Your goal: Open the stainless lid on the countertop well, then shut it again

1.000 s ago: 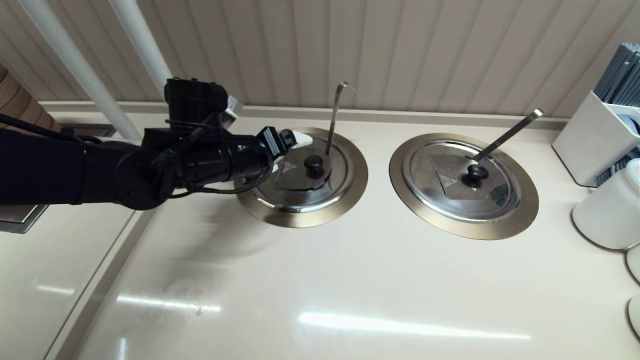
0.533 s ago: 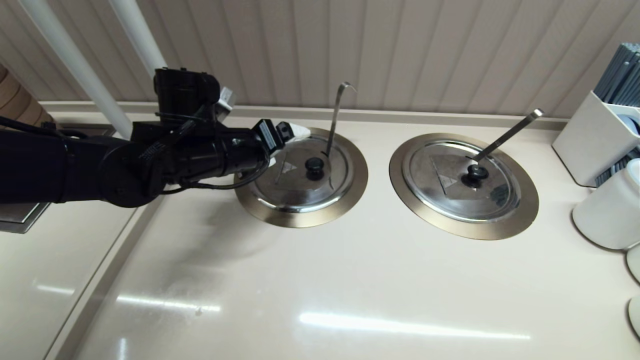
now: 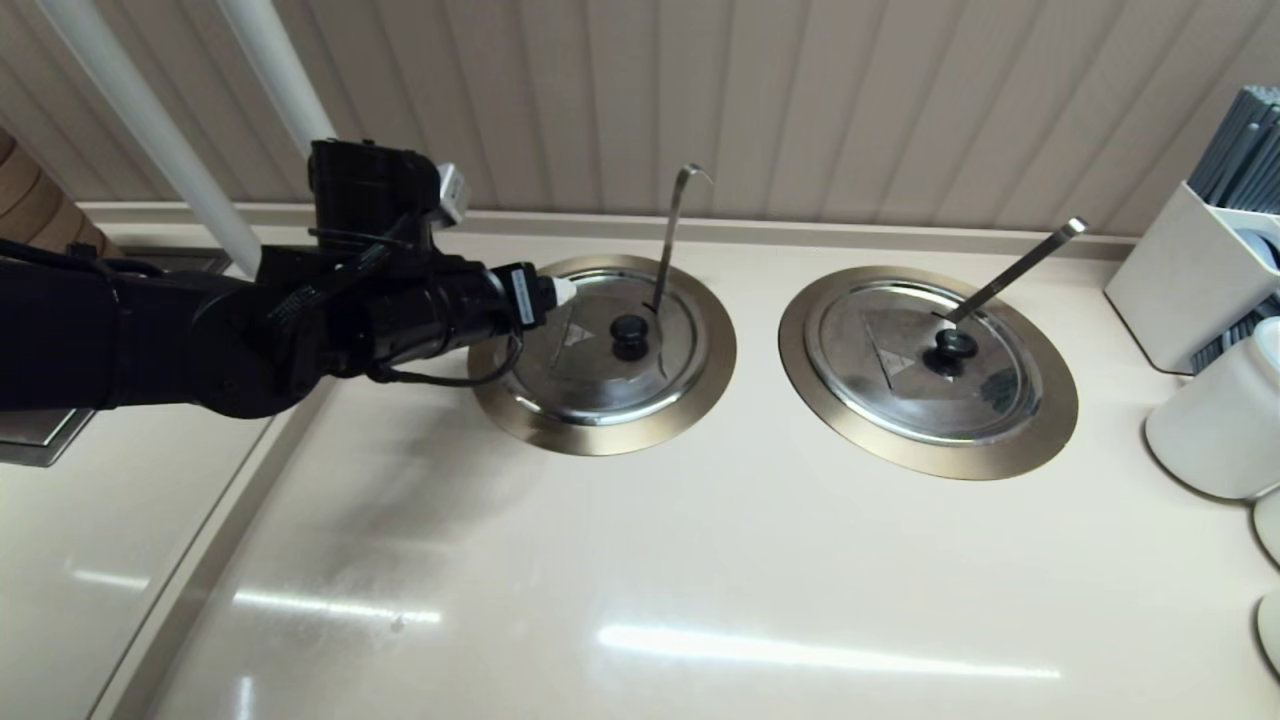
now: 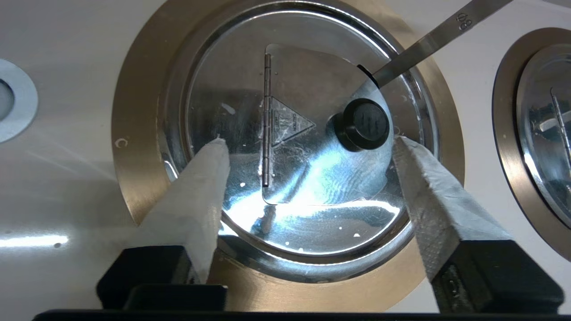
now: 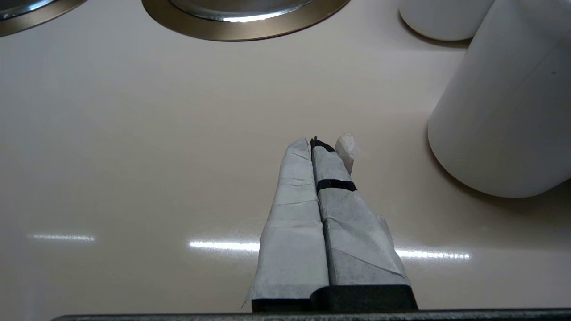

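1. My left gripper hangs over the near-left part of the stainless lid, fingers spread wide and holding nothing. Neither fingertip touches the metal, as far as the wrist view shows.
2. My right gripper is parked low over the bare countertop, its fingers pressed together on nothing, beside a white cylindrical container.
3. The lid lies flat and seated in the countertop well, inside the brushed brass-toned flange. The hook-tipped ladle handle rises through the lid's edge notch.
4. Construction: the lid is in two parts joined by a hinge strip. The flap carrying the black knob and the small triangle mark appears to be the part that swings up.
5. Handling judgement: thin polished steel, rigid, probably light, and slippery to padded fingers. The flat surface and its edge offer no secure hold.
6. Grasp point: the knob is the only raised feature. Straddle it with one finger on each side and close on it.
7. Caution: the ladle handle stands just beside the knob. Keep the finger on that side clear of it, and lift along the hinge arc rather than straight up.
8. Lower the flap slowly; a dropped steel flap would slam.
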